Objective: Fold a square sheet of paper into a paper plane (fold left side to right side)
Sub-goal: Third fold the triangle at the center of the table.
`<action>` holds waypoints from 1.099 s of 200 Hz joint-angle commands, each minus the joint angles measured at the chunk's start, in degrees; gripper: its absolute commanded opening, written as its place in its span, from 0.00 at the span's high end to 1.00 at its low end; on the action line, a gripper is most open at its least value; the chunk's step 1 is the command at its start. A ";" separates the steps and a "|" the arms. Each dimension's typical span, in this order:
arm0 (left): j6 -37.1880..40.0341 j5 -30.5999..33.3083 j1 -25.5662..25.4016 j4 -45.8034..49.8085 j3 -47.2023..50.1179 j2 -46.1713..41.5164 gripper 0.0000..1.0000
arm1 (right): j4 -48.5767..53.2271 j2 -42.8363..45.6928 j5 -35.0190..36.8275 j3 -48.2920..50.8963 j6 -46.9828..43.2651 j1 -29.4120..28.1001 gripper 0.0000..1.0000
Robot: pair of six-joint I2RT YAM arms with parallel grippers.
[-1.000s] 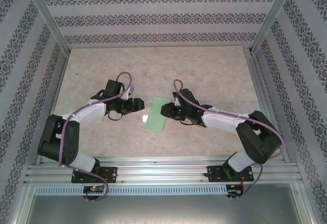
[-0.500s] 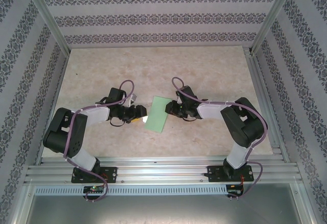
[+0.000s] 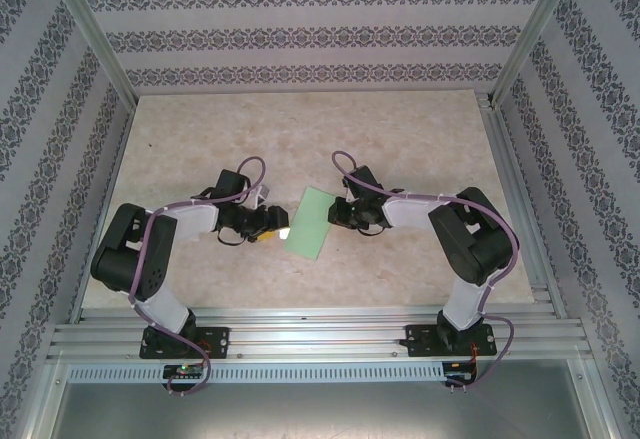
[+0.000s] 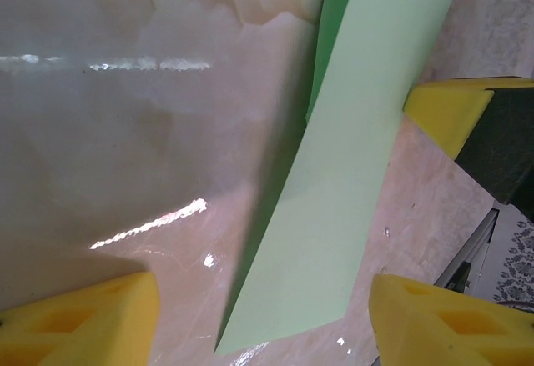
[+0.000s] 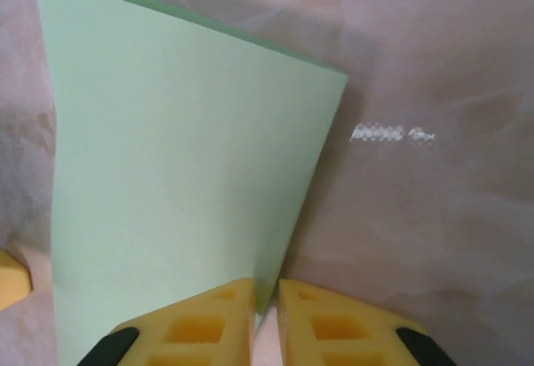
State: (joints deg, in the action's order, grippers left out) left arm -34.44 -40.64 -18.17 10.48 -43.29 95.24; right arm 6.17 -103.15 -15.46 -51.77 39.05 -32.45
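The square sheet of paper [image 3: 310,221] is a light mint-green strip folded into two layers, lying mid-table between the arms. My right gripper [image 3: 336,213] is at its right edge. In the right wrist view the sheet [image 5: 167,157] runs down between the yellow fingertips [image 5: 229,312], and the right gripper [image 5: 265,299] is shut on that edge, which is lifted slightly and casts a shadow. My left gripper [image 3: 274,222] stands open at the sheet's left side. In the left wrist view the paper [image 4: 342,174] lies between its spread fingers [image 4: 100,316], untouched by the left gripper [image 4: 260,320].
The beige marbled tabletop [image 3: 400,139] has free room behind and to both sides of the paper. Patterned walls [image 3: 300,29] and a metal frame enclose it. An aluminium rail [image 3: 320,334] carries the arm bases at the near edge. A glare spot [image 3: 284,232] shines beside the left fingers.
Both arms have come down toward the paper. The right jaws have closed onto the sheet's right edge. The left jaws stay open.
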 commanded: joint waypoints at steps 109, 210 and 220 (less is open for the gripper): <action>-1.07 -0.50 -8.02 -5.47 -7.96 11.20 0.40 | 1.60 -3.28 2.21 -1.14 -1.68 0.57 0.85; -0.36 1.91 -9.18 -1.93 -14.82 13.97 0.60 | 1.28 -4.16 1.68 -1.54 -1.82 0.11 0.85; -0.13 2.43 -9.18 -1.20 -15.37 14.02 0.61 | 1.30 -4.12 1.71 -1.56 -1.96 0.11 0.85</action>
State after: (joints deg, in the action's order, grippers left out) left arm -36.27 -39.55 -26.39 7.35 -56.88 108.22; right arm 7.73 -103.98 -15.70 -52.90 38.81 -32.47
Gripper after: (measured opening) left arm 0.403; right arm 0.149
